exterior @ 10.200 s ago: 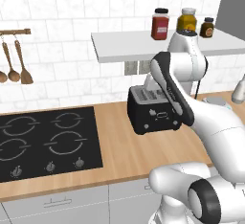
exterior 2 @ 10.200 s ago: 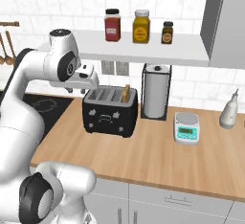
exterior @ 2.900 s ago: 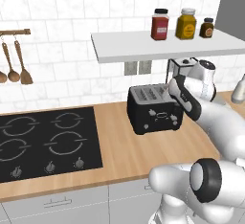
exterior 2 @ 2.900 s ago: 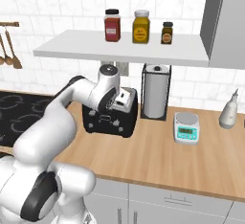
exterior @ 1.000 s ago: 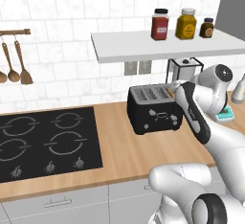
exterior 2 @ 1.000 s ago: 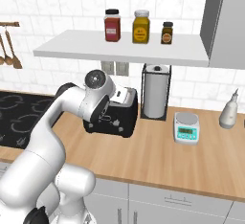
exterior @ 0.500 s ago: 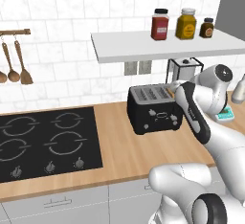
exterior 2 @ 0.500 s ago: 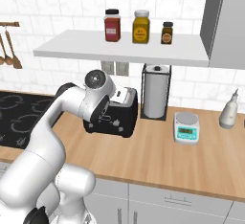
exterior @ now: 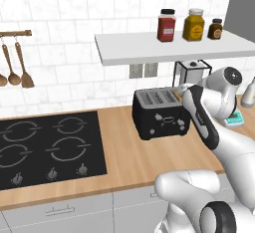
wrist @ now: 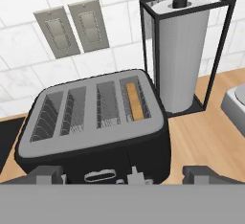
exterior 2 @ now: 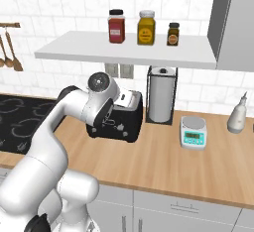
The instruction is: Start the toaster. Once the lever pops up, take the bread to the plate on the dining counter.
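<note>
A paper towel roll [wrist: 181, 60] stands in a black wire holder at the upper right of the hand view, with two wall outlets [wrist: 72, 28] at upper left. Three jars [exterior 2: 141, 27] sit on the shelf [exterior 2: 129, 50]. A kitchen scale [exterior 2: 193, 132] rests right of centre, a stovetop [exterior: 47, 147] at left.

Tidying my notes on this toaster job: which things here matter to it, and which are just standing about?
For the job:
toaster
bread in its rightmost slot
gripper, open before the toaster's front

Standing about:
paper towel holder
kitchen scale
three jars on the shelf
hob
</note>
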You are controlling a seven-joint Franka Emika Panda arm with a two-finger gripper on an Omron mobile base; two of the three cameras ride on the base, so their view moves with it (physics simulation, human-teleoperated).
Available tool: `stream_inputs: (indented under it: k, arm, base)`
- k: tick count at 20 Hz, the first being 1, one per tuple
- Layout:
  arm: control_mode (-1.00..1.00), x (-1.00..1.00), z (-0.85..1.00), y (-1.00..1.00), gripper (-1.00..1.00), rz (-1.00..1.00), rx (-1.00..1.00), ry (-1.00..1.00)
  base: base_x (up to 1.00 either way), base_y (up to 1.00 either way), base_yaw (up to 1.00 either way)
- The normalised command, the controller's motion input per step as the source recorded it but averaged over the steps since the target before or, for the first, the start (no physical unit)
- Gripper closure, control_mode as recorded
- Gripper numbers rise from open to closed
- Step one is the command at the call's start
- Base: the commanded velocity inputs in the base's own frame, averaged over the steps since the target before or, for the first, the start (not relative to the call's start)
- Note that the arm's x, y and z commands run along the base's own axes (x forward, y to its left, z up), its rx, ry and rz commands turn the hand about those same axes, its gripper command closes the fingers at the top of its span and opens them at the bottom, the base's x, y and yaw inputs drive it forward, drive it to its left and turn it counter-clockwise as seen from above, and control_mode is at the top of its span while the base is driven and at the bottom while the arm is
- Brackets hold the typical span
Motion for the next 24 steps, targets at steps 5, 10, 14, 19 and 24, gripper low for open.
stream_inputs:
  k: [5, 10, 14, 19, 24]
  arm:
    - [-1.00, 0.00, 0.00, 0.00, -1.00, 0.00, 0.00, 0.00]
    - [-1.00, 0.00, 0.00, 0.00, -1.00, 0.00, 0.00, 0.00]
    - [-1.00, 0.00, 0.00, 0.00, -1.00, 0.00, 0.00, 0.00]
    - [-1.00, 0.00, 0.00, 0.00, -1.00, 0.00, 0.00, 0.00]
    - [-1.00, 0.00, 0.00, 0.00, -1.00, 0.00, 0.00, 0.00]
  base:
    - [0.00, 0.00, 0.00]
    - [0.00, 0.00, 0.00]
    - [0.00, 0.00, 0.00]
    - [0.00, 0.00, 0.00]
    - [0.00, 0.00, 0.00]
